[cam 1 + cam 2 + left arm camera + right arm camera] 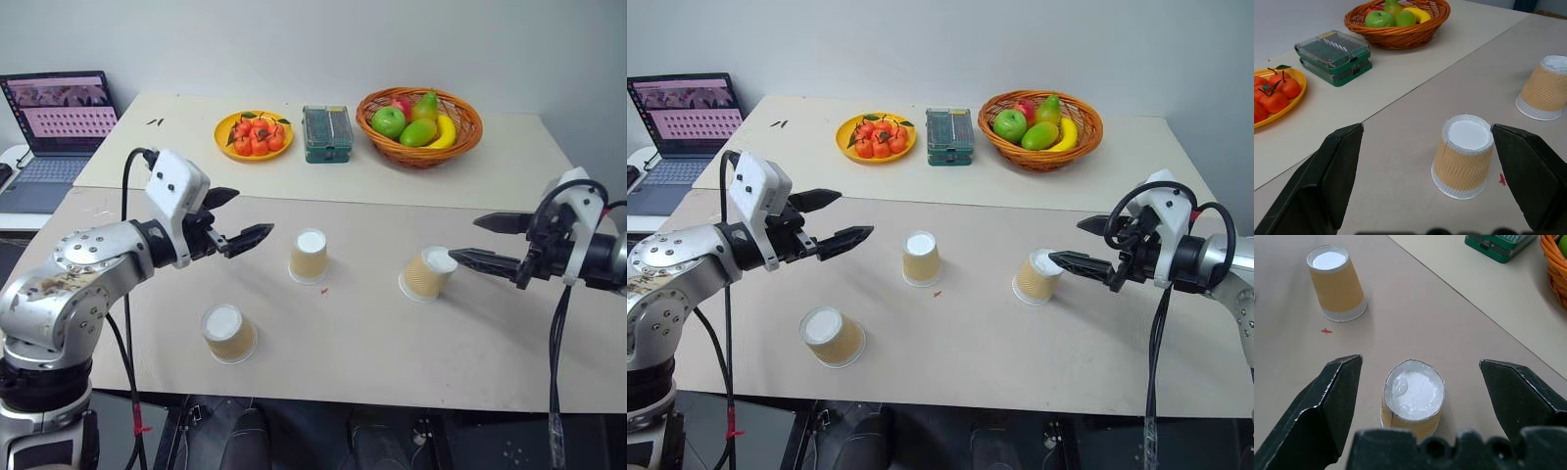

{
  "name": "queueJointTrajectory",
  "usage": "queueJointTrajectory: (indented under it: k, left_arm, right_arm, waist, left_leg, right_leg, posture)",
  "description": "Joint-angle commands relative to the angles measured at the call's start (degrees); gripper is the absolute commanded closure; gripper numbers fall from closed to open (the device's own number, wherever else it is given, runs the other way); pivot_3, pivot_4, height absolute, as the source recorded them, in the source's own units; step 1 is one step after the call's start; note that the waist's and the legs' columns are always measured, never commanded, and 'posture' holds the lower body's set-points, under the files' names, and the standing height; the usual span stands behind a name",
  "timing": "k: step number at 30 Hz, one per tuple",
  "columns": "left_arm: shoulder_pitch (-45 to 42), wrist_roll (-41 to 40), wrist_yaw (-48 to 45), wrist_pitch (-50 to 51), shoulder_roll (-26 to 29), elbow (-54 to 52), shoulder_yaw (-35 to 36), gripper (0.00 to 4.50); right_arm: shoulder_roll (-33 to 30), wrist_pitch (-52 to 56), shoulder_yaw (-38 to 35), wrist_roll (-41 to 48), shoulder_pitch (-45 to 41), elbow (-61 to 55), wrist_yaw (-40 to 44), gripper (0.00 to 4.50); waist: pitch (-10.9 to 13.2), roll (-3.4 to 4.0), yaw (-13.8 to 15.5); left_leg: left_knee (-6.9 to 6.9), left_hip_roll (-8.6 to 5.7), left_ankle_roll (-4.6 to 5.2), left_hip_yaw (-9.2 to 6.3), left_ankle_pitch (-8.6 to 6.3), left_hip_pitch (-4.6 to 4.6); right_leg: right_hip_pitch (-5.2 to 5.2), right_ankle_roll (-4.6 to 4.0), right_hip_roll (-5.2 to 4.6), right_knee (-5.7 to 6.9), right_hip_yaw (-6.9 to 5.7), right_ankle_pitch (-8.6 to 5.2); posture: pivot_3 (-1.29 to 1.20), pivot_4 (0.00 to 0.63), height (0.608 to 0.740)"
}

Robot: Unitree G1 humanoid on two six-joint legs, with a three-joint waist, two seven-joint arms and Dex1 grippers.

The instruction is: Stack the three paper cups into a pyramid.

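I am looking down on a beige table [372, 352] where three paper cups are sitting upside down, well apart: the middle cup [309, 256] at centre, the near cup [228, 333] at its 7 o'clock, the right cup [427, 273] at its 3 o'clock.

My left gripper [238, 217] is hovering wide open at 9 o'clock of the middle cup, holding nothing. My right gripper [482, 241] is standing wide and empty, just beside the right cup.

I am judging that these light cups risk tipping or crushing under a hard squeeze. The near cup is sitting close to the table's front edge. Open room is lying between the cups; the fruit basket [419, 125], orange plate [254, 134] and green box [326, 133] are well behind.
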Motion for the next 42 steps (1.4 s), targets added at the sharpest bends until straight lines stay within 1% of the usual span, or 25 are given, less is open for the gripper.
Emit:
queueJointTrajectory:
  k: [1,4,6,14,21,26,31,35,42]
  left_arm:
    - [-0.6,0.2,1.2,-2.3,-1.3,-1.3,1.5,0.05]
    - [-1.1,-1.9,1.2,-2.0,-3.3,-0.5,1.8,0.05]
    - [-1.7,-2.0,1.1,-2.1,-3.9,0.8,1.8,0.05]
    - [-4.5,-0.1,0.3,-4.9,-4.2,4.5,-0.5,0.05]
    - [-4.7,-0.2,-2.2,-5.7,-2.9,4.6,-0.6,0.05]
    - [-4.3,1.2,-3.8,-6.3,-1.8,4.5,-1.6,0.05]
    - [-4.3,-0.5,-4.8,-5.1,-0.5,3.5,0.2,0.05]
    - [-2.1,-2.4,-6.2,-4.1,1.5,1.5,2.0,0.05]
    - [-2.1,-3.8,-3.5,-3.6,0.8,0.4,2.4,0.05]
  right_arm:
    - [0.4,-0.5,-2.0,0.3,-0.6,-2.1,-1.2,0.0]
    - [0.3,1.6,-1.2,0.5,-1.2,-4.0,-3.2,0.0]
    - [-0.2,2.3,-2.0,0.6,-1.8,-4.2,-3.9,0.0]
    - [-0.2,5.0,-4.1,3.7,-3.2,-8.1,-5.4,0.0]
    - [-0.6,5.5,-3.8,4.0,-4.4,-8.4,-5.9,0.0]
    - [-0.4,4.8,-3.3,3.4,-5.1,-7.6,-5.6,0.0]
    - [-0.2,4.4,-2.9,3.0,-5.4,-7.2,-5.6,0.0]
    - [0.6,4.0,-0.7,2.3,-7.2,-6.5,-5.8,0.0]
    - [1.4,3.4,1.0,1.3,-9.5,-5.1,-5.3,0.0]
  waist:
    - [0.0,0.0,0.0]
    - [0.0,0.0,0.1]
    - [0.0,0.0,0.2]
    - [0.0,0.0,0.4]
    - [0.0,0.0,0.7]
    - [0.0,0.0,0.8]
    - [0.0,0.01,0.8]
    - [0.0,0.02,0.6]
    - [0.0,0.01,1.0]
  left_leg:
    - [0.0,0.0,0.0,0.0,0.0,0.0]
    - [0.02,0.0,0.0,-0.01,0.0,-0.01]
    - [0.03,0.0,0.0,-0.02,0.0,-0.01]
    - [0.04,-0.01,0.0,-0.02,0.0,-0.01]
    - [0.06,0.0,0.0,-0.02,0.0,-0.01]
    - [0.06,0.0,0.0,-0.02,0.0,-0.01]
    - [0.06,0.0,0.0,-0.02,0.0,-0.01]
    - [0.06,0.0,0.0,-0.02,0.0,-0.01]
    - [0.11,0.0,0.0,-0.02,0.0,0.0]
  right_leg:
    - [0.0,0.0,0.0,0.0,0.0,0.0]
    - [0.01,-0.01,0.01,0.01,0.0,0.01]
    - [0.01,-0.02,0.01,0.04,0.0,0.02]
    - [0.02,-0.03,0.01,0.05,0.0,0.02]
    - [0.02,-0.06,0.01,0.07,0.0,0.04]
    - [0.03,-0.06,0.01,0.07,0.0,0.04]
    - [0.02,-0.06,0.01,0.08,0.0,0.04]
    - [0.01,-0.07,0.01,0.11,0.0,0.04]
    - [0.04,-0.07,0.01,0.13,0.0,0.04]
  posture:
    - [0.0,0.15,0.74]
    - [0.0,0.15,0.74]
    - [0.0,0.15,0.74]
    - [0.0,0.15,0.74]
    - [0.0,0.15,0.74]
    - [0.0,0.15,0.74]
    - [0.0,0.15,0.74]
    - [0.0,0.15,0.74]
    - [0.0,0.15,0.74]
